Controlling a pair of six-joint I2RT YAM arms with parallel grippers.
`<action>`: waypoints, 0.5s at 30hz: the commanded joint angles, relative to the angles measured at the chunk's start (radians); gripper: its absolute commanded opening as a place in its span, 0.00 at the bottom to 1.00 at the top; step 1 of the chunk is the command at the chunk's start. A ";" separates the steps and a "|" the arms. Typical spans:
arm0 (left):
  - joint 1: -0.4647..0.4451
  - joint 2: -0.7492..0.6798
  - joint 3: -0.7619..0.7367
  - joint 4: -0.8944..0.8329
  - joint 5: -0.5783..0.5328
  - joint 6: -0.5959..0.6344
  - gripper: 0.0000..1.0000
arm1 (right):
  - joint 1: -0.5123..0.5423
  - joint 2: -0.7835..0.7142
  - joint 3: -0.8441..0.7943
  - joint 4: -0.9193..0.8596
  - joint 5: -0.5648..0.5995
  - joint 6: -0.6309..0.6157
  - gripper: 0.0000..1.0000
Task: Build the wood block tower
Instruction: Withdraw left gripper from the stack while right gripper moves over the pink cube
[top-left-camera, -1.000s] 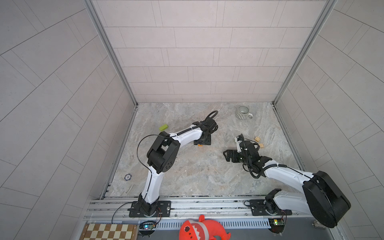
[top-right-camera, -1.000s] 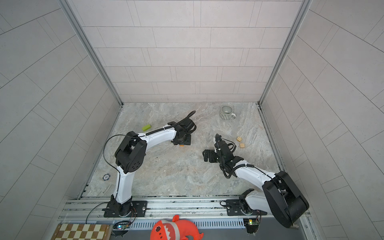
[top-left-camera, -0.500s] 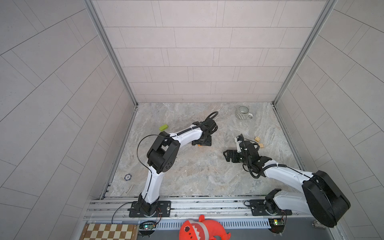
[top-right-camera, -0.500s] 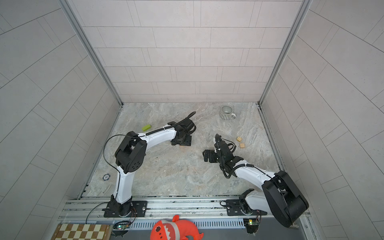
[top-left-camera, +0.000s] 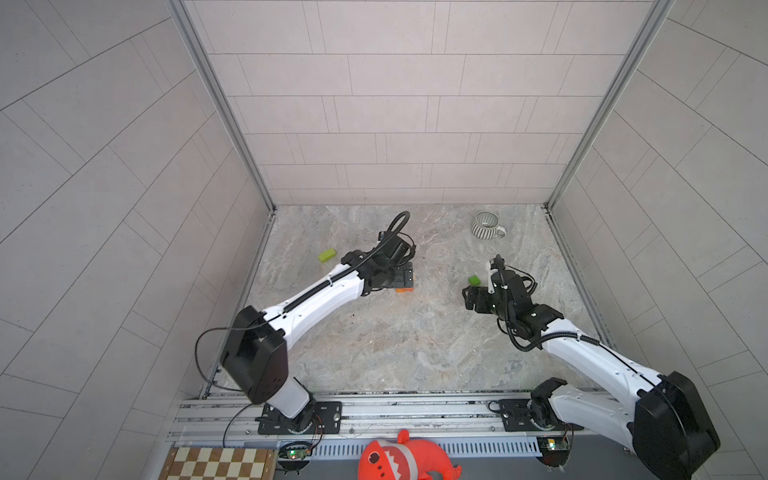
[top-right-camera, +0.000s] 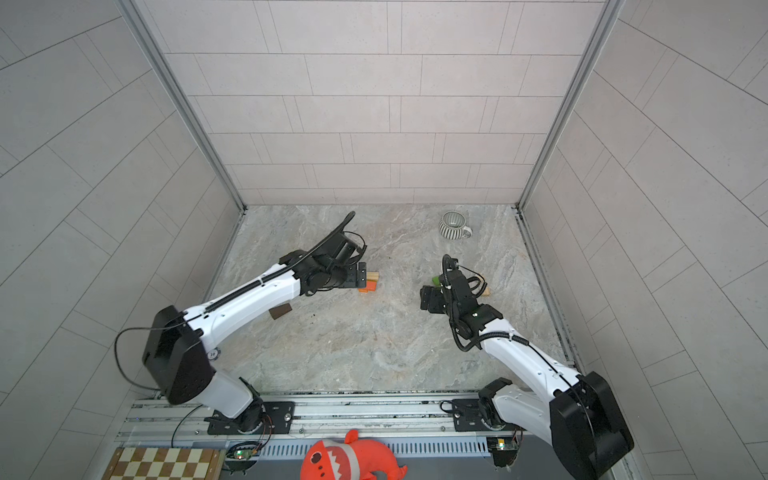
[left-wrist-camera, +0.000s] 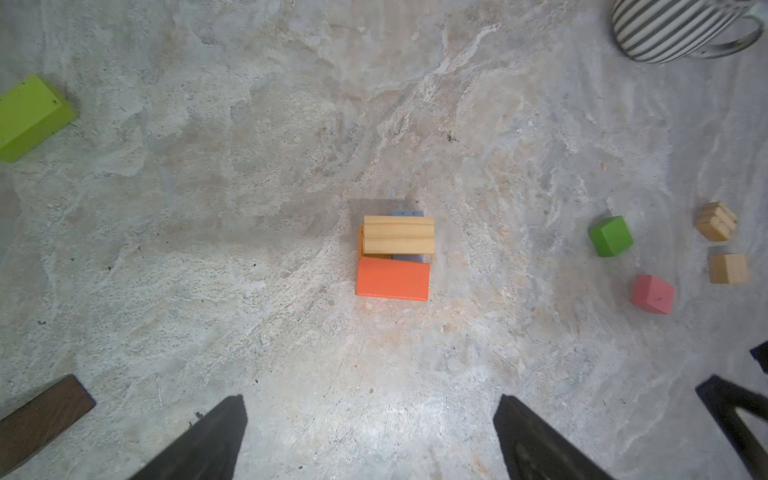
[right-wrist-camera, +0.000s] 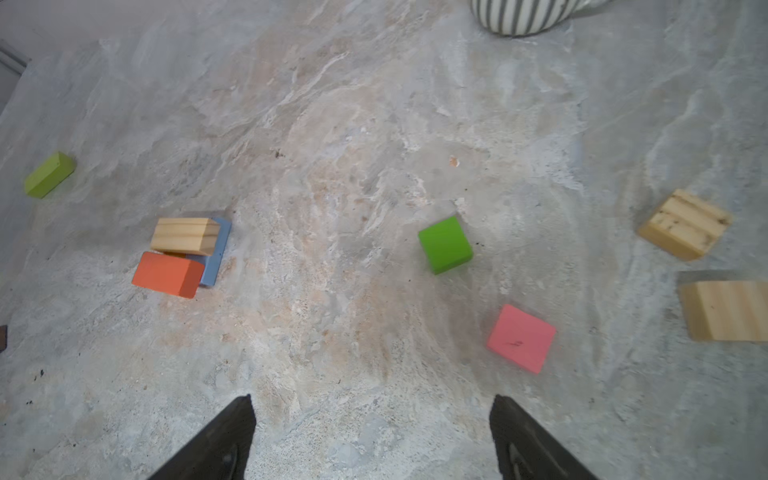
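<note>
The wood block tower is a low pile: a tan block (left-wrist-camera: 399, 235) and an orange-red one rest side by side on a blue-grey block and an orange-yellow one. My left gripper (left-wrist-camera: 370, 440) hovers over it, open and empty; in both top views it covers most of the pile (top-right-camera: 370, 286). My right gripper (right-wrist-camera: 372, 440) is open with only floor between its fingers, close to a green cube (right-wrist-camera: 444, 245) and a pink cube (right-wrist-camera: 521, 338). Two tan blocks (right-wrist-camera: 685, 224) (right-wrist-camera: 727, 309) lie beyond them. A lime long block (top-left-camera: 327, 255) and a dark brown block (top-right-camera: 279, 310) lie near the left arm.
A grey-and-white striped mug (top-left-camera: 486, 225) stands at the back right of the marbled floor. Tiled walls close in the floor (top-left-camera: 395, 340) on three sides. A rail with both arm bases runs along the front, with a red plush toy (top-left-camera: 405, 459) below it.
My left gripper has opened wide, leaving the tan block on the pile. My right gripper has narrowed a little and shifted slightly back and right, towards the loose cubes.
</note>
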 joint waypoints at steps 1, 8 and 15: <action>0.005 -0.088 -0.121 0.053 -0.002 -0.021 1.00 | -0.057 0.016 0.058 -0.160 0.001 -0.017 0.82; 0.005 -0.297 -0.411 0.210 -0.041 -0.060 1.00 | -0.123 0.081 0.119 -0.275 0.034 -0.073 0.60; 0.005 -0.393 -0.590 0.317 -0.025 -0.065 1.00 | -0.153 0.177 0.142 -0.280 0.060 -0.085 0.50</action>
